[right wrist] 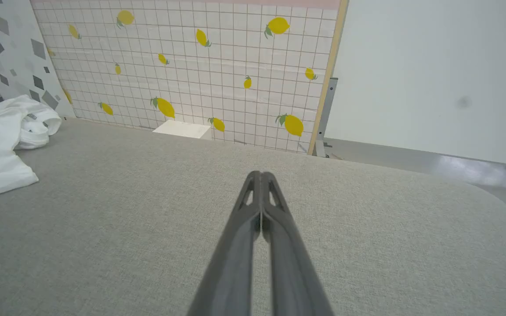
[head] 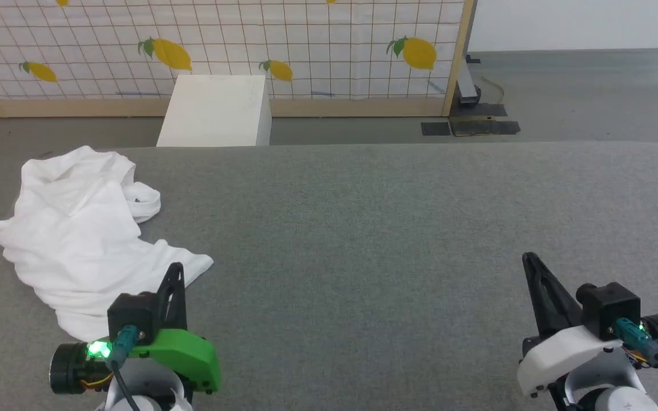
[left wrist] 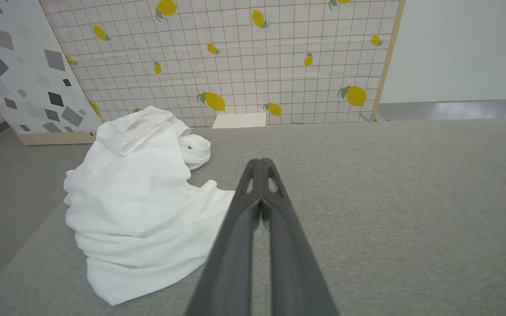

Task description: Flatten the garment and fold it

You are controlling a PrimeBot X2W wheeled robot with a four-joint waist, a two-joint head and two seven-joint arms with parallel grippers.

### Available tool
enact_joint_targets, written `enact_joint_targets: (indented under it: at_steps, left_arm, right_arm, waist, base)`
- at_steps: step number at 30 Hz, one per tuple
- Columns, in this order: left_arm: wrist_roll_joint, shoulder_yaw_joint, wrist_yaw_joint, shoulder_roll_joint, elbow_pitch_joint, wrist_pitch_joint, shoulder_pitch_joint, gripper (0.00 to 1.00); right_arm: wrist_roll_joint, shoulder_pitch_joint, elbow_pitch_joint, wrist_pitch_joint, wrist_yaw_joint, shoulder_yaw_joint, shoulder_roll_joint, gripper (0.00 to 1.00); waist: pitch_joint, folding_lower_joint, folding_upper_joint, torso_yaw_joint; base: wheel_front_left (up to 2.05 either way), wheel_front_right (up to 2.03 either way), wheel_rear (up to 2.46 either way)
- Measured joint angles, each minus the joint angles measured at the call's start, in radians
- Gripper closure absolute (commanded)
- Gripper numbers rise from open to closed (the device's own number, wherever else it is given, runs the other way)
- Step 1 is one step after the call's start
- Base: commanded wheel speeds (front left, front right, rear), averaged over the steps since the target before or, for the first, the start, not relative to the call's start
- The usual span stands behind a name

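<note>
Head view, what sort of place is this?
Probably a robot test studio, not a home: a freestanding lemon-print backdrop in a wooden frame, a grey fabric-covered table holding a crumpled shirt, and bare grey floor beyond.

Left tool (head: 177, 269) and right tool (head: 530, 259), both closed, empty.

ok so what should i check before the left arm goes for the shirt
1. Shirt on table: ok, crumpled at its left side.
2. Shirt flat: not ok.
3. Left end effector free: ok, shut, empty, beside the shirt.
4. Right end effector free: ok, shut, empty, over bare table.
5. Shirt overhanging the edge: cannot tell.
</note>
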Motion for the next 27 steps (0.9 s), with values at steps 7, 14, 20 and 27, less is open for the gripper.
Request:
enact_joint_targets:
  at_steps: [7, 14, 20, 27]
  left_arm:
    - [0.000, 0.000, 0.000, 0.000, 0.000, 0.000, 0.000, 1.00]
    - [-0.001, -0.001, 0.000, 0.000, 0.000, 0.000, 0.000, 0.00]
    - [-0.007, -0.006, 0.000, 0.000, 0.002, -0.001, 0.000, 0.00]
    - [-0.014, -0.015, 0.001, 0.000, 0.015, -0.011, -0.001, 0.00]
  right_arm:
    - [0.000, 0.000, 0.000, 0.000, 0.000, 0.000, 0.000, 1.00]
    - [0.000, 0.000, 0.000, 0.000, 0.000, 0.000, 0.000, 0.00]
    - [0.001, 0.000, 0.000, 0.000, 0.000, -0.001, 0.000, 0.00]
    - [0.003, 0.000, 0.004, -0.010, 0.000, -0.003, 0.000, 0.00]
  waist:
    - [0.000, 0.0000, 0.0000, 0.000]
    - [0.000, 0.0000, 0.0000, 0.000]
    - [0.000, 0.0000, 0.0000, 0.000]
    - [0.000, 0.0000, 0.0000, 0.009]
  base:
    - [0.00, 0.00, 0.00]
    - [0.00, 0.00, 0.00]
    - [0.00, 0.00, 0.00]
    - [0.00, 0.00, 0.00]
